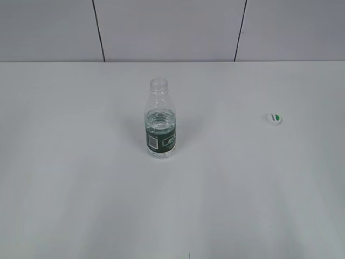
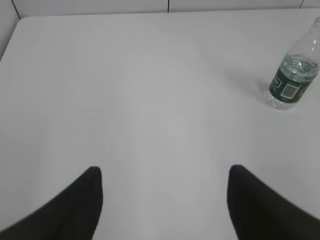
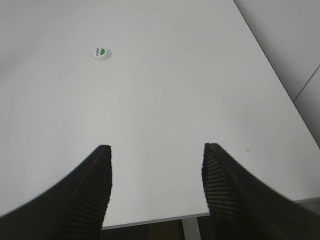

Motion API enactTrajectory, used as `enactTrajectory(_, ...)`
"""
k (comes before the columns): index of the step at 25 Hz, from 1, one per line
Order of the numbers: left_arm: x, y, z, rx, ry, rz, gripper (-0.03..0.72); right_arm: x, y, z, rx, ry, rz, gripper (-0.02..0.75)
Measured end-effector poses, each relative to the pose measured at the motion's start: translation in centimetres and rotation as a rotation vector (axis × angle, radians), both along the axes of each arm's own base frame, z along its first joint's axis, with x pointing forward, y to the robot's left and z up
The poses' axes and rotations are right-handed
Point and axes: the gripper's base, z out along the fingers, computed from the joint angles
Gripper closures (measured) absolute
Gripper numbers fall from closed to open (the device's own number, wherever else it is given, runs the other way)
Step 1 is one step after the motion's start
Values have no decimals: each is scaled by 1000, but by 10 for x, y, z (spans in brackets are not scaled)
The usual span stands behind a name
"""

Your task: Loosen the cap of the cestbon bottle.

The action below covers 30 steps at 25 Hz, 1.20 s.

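Note:
The cestbon bottle [image 1: 160,121] stands upright in the middle of the white table with its neck open and no cap on it. It also shows at the right edge of the left wrist view [image 2: 294,75]. The cap [image 1: 275,118] lies on the table well to the right of the bottle, its green mark facing up. It also shows in the right wrist view [image 3: 101,53]. My left gripper [image 2: 165,172] is open and empty, far from the bottle. My right gripper [image 3: 156,149] is open and empty over the table's near edge, far from the cap. Neither gripper shows in the exterior view.
The white table [image 1: 81,162] runs back to a grey panelled wall [image 1: 161,27]. The table's near edge and right edge [image 3: 280,85] show in the right wrist view.

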Motion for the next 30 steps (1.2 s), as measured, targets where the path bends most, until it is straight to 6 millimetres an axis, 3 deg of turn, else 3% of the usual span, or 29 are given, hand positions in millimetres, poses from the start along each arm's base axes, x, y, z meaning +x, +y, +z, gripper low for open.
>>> enactTrajectory(6, -8, 0, 0, -2, -58, 0, 208, 0, 0, 0, 0, 0, 0, 297)
enactTrajectory(30, -8, -1, 0, -7, -59, -4, 243, 0, 0, 0, 0, 0, 0, 297)
